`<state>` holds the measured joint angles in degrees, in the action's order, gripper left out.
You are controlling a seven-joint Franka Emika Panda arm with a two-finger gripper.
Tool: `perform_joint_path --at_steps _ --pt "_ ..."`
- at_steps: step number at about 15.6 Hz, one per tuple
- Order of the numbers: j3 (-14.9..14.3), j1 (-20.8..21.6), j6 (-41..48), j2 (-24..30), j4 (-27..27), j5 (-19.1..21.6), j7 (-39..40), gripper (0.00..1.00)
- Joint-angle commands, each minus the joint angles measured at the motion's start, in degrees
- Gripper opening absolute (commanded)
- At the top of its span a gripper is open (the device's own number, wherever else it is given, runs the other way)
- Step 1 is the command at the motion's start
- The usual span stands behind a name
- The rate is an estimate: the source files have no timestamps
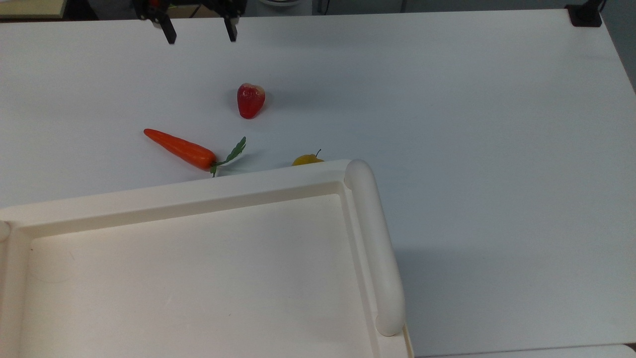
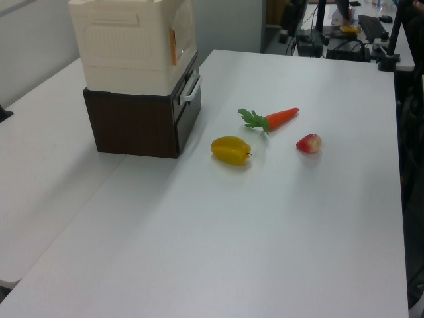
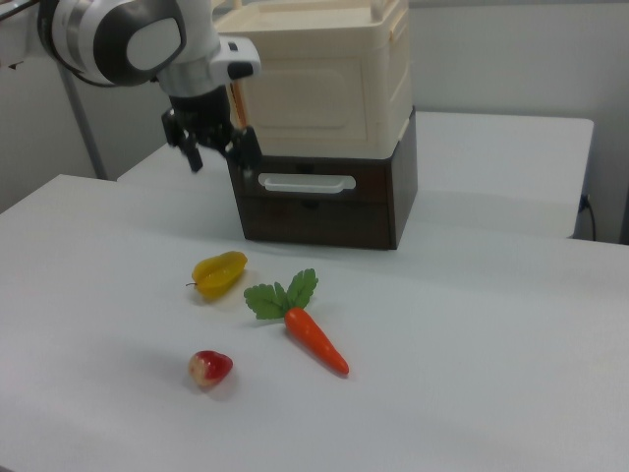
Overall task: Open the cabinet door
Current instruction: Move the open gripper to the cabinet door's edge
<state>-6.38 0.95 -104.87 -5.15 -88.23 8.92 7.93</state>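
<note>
Gripper (image 1: pixel 198 34) (top cropped) — cabinet door (image 3: pixel 306 183) shut.

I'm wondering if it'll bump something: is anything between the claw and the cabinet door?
Nothing visible does. The gripper hangs open in the air near the cabinet door; the carrot, red fruit and yellow fruit lie low on the table, likely beneath its path.

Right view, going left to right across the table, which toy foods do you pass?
Red fruit → yellow fruit → carrot
</note>
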Motion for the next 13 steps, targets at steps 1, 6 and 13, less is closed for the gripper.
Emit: perform_joint_path --at_steps 1,6,13 --pt "-0.48 2.99 -10.85 -1.44 1.83 3.47 0.34 1.0" --pt "-0.57 7.92 -28.95 -6.97 2.1 2.42 -2.55 0.97" --pt "-0.74 11.26 -49.36 -13.83 2.45 1.1 -5.81 1.0"
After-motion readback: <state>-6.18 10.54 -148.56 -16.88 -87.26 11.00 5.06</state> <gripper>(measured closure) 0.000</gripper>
